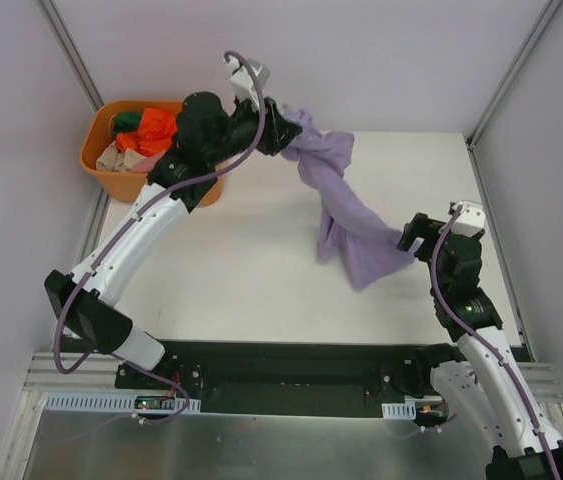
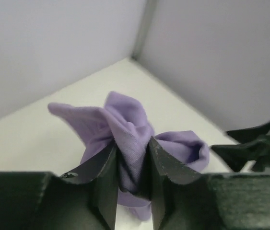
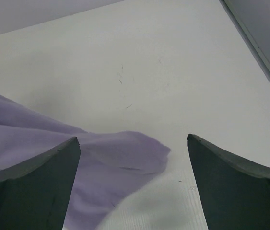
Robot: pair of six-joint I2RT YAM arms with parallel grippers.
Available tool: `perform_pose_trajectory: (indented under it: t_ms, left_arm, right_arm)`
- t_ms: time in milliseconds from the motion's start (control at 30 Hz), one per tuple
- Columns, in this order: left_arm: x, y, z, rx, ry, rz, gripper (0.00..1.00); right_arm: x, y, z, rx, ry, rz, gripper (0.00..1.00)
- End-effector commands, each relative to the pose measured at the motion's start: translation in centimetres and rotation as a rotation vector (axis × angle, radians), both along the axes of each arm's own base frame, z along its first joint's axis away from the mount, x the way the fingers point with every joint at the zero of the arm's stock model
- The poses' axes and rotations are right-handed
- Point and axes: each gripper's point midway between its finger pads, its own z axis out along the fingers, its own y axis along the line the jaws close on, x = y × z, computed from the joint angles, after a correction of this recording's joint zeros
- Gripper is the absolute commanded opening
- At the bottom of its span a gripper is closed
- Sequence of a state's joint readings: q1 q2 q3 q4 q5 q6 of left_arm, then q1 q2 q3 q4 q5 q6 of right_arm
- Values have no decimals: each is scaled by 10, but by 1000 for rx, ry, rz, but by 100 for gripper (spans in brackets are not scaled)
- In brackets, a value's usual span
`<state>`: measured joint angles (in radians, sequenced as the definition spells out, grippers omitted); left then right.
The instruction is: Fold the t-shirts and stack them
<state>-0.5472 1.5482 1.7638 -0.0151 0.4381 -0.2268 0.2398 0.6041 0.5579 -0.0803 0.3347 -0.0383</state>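
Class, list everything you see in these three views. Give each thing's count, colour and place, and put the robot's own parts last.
lavender t-shirt: one, lavender-purple, hanging from the left arm's jaws at the far middle, lower end on the table by the right arm.
orange-red t-shirt: one, orange-red, bunched on top in the tub.
green t-shirt: one, green, far side of the tub.
beige t-shirt: one, beige, near side of the tub.
tub: one, orange, far left of the table.
table: one, white.
walls: pale grey, around the table.
left arm: one, white and black, jaws closed on the lavender t-shirt.
right arm: one, white and black, jaws open at the shirt's lower end.
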Motion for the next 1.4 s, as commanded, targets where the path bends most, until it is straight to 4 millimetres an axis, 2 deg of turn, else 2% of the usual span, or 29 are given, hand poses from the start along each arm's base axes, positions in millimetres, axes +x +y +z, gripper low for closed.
perform_pose_trajectory:
  t_ms: [0, 67, 100, 133, 267, 400, 500, 633, 733, 800, 833, 900, 967, 1067, 1300, 1367]
  left_arm:
    - [47, 78, -81, 52, 141, 548, 47]
    - [51, 116, -132, 107, 230, 757, 81]
    - [48, 131, -151, 139, 264, 831, 93]
    - [43, 141, -169, 182, 291, 870, 99]
    - [23, 157, -206, 263, 365, 898, 99]
    - [14, 160, -238, 293, 426, 906, 99]
    - [21, 152, -262, 358, 461, 878, 99]
    - [28, 130, -299, 428, 558, 795, 99]
    - [28, 133, -323, 442, 656, 824, 99]
    - [25, 129, -342, 421, 745, 778, 99]
    - [23, 123, -347, 415, 775, 735, 99]
    - [20, 108, -358, 447, 798, 629, 93]
    - [12, 87, -366, 462, 818, 477, 91]
    - [0, 68, -375, 468, 832, 338, 85]
    - [-16, 64, -393, 493, 845, 281, 78]
    - [-16, 64, -400, 503, 857, 279, 72]
  right_arm:
    - [3, -5, 3, -14, 26, -31, 96]
    - [5, -4, -1, -18, 48, -25, 96]
    - [7, -2, -2, -14, 59, -18, 96]
    - [8, 3, -4, -6, 75, 1, 96]
    - [13, 18, -11, 18, 139, 67, 96]
    - [12, 14, -31, 27, 242, 21, 96]
    - [4, 5, -52, 27, 349, -52, 96]
    - [-5, -3, -70, 23, 443, -111, 96]
    - [-9, -5, -81, 37, 469, -132, 96]
    - [-11, -8, -89, 42, 490, -148, 96]
    - [-12, -10, -91, 44, 497, -158, 96]
    - [-13, -9, -97, 40, 517, -146, 96]
    - [-13, -8, -100, 34, 527, -131, 96]
    - [-11, -8, -105, 37, 540, -134, 96]
    - [4, -9, -112, 73, 545, -185, 96]
    - [12, -7, -112, 87, 536, -181, 96]
